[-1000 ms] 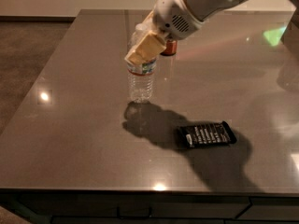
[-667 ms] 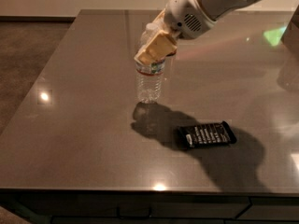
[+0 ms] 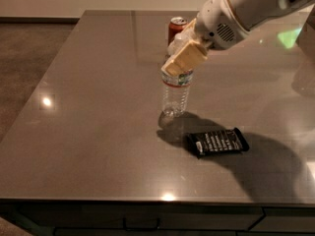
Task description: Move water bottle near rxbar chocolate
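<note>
The water bottle (image 3: 175, 95) is a clear ribbed plastic bottle with a red, white and green label band, upright on the grey table (image 3: 93, 107). My gripper (image 3: 183, 59) comes in from the upper right and is shut on the bottle's top, with a cream fingertip pad (image 3: 186, 59) across its neck. The cap is hidden by the fingers. The rxbar chocolate (image 3: 217, 142), a flat black wrapper with white lettering, lies on the table just right of and in front of the bottle, a short gap away.
A red soda can (image 3: 176, 28) stands behind the bottle, partly hidden by my gripper. The table's front edge (image 3: 147, 199) runs along the bottom. The floor lies to the left of the table.
My gripper has carried the water bottle to the right and toward the front, closer to the rxbar chocolate. The soda can now shows behind the gripper.
</note>
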Robot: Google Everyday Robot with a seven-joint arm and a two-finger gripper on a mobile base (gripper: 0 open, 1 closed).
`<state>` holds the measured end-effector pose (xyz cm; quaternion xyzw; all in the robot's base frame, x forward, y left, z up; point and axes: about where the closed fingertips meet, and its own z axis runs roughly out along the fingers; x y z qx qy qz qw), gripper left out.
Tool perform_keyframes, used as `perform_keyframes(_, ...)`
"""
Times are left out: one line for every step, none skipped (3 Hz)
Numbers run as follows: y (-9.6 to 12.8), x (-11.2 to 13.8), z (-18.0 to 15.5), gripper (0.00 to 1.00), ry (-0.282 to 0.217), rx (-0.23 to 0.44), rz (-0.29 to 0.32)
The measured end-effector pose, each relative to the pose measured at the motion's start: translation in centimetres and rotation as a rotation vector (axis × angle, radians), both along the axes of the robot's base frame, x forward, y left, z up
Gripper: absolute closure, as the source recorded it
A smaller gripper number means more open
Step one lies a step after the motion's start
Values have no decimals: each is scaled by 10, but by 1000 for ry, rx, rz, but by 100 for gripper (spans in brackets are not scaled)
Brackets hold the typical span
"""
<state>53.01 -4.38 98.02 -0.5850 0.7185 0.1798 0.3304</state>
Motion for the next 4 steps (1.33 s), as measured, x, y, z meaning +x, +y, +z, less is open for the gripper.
perform_keyframes(-21,-4,-8,100,9,-9,-35)
perform_keyframes(-40,-6,-13,100,6,-21,-72)
perform_keyframes(-59,-7,-18,76,5,-28,-121)
perform_keyframes(-68,-8,-23,53,8,-30,-143)
